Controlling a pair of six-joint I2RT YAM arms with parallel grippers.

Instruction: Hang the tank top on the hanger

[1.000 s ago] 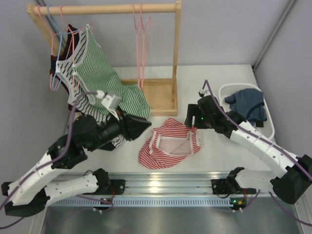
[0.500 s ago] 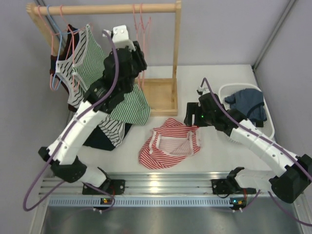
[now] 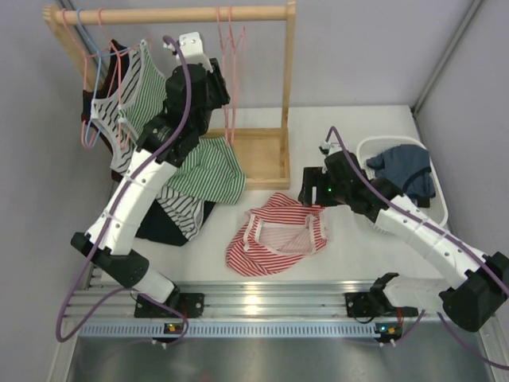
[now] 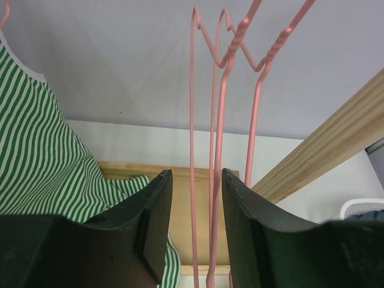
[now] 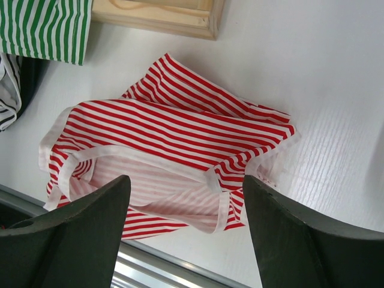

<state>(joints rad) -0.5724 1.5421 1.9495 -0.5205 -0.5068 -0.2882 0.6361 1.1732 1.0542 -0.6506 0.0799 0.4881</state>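
The left gripper (image 4: 195, 174) is reaching up at the far edge of the tabletop (image 3: 374, 127), its jaws partly open with nothing clamped. Two pink hangers (image 4: 192, 150) are lining up in the gap between them. I cannot tell from here whether the wires are passing between the jaws or hanging just beyond them. The hangers are dangling from the wooden rail (image 3: 175, 13), and a green top (image 4: 42, 150) is draping just to their left.

The right gripper (image 5: 186, 180) is hovering low, jaws spread wide and holding nothing. It is sitting over the tank top's (image 3: 278, 235) far right corner. The tank top is lying rumpled on the tabletop, about midway between the left and right edges and closer to the near edge. It is lying well apart from the hangers, its opening gaping toward the near edge. A basket (image 3: 374, 145) with a dark garment (image 3: 406, 171) is sitting by the right edge.

The tank top is looking light and limp, so I am expecting it to sag and fold wherever it is lifted. The white-trimmed strap or neck edge is looking like the best spot to pinch, since that keeps an opening spread for the wire. The hanger is looking thin, light and free to swing, so the straight neck under the hook seems the steadiest hold.
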